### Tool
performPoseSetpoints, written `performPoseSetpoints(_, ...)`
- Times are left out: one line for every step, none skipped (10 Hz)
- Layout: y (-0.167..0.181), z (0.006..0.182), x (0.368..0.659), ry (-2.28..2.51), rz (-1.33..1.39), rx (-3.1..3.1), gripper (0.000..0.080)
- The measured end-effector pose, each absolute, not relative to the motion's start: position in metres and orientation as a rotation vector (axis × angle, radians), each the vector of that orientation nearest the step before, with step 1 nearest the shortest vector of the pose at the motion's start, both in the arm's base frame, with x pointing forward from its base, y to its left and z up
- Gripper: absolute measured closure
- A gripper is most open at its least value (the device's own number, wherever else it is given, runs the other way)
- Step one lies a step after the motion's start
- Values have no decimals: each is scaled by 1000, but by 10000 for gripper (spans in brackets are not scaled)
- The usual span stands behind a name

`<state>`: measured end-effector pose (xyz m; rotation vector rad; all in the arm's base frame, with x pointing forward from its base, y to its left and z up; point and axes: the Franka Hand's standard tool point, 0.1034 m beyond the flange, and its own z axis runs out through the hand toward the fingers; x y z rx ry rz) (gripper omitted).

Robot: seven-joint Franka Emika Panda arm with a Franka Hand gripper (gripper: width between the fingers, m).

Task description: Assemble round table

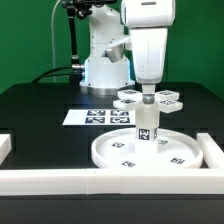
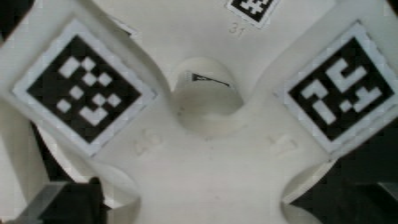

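1. The round disc [image 1: 140, 150] lies on the counter [image 1: 40, 110] against the border wall [image 1: 110, 180], the post [image 1: 146, 128] upright at its centre
2. The cross-shaped piece [image 1: 146, 98] sits atop the post; seating it looks like the step in hand
3. The gripper [image 1: 147, 88] hangs over it, jaws apart, holding nothing; next it likely needs to grip and twist the cross tight

On the black desk [image 1: 40, 105] a white disc [image 1: 110, 152] lies against the white border wall [image 1: 100, 180]. A tagged post [image 1: 146, 130] stands upright on the disc. The cross [image 1: 148, 98] sits atop the post. The arm's hand [image 1: 148, 93] hangs straight over it, fingers spread. The marker board [image 1: 95, 116] lies behind.
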<state>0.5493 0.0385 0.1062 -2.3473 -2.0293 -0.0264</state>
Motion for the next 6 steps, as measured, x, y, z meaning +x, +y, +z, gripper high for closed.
performPoseSetpoints(39, 103, 550, -2020, -22, -2352, 151)
performPoseSetpoints(39, 101, 550, -2018, -19, -2351, 151)
performPoseSetpoints(39, 99, 550, -2014, -15, -2352, 151)
performPoseSetpoints(39, 98, 549, -2009, -14, -2355, 151)
performPoseSetpoints(39, 98, 549, -2008, -14, -2356, 151)
performPoseSetpoints(39, 98, 549, -2008, -14, -2356, 277)
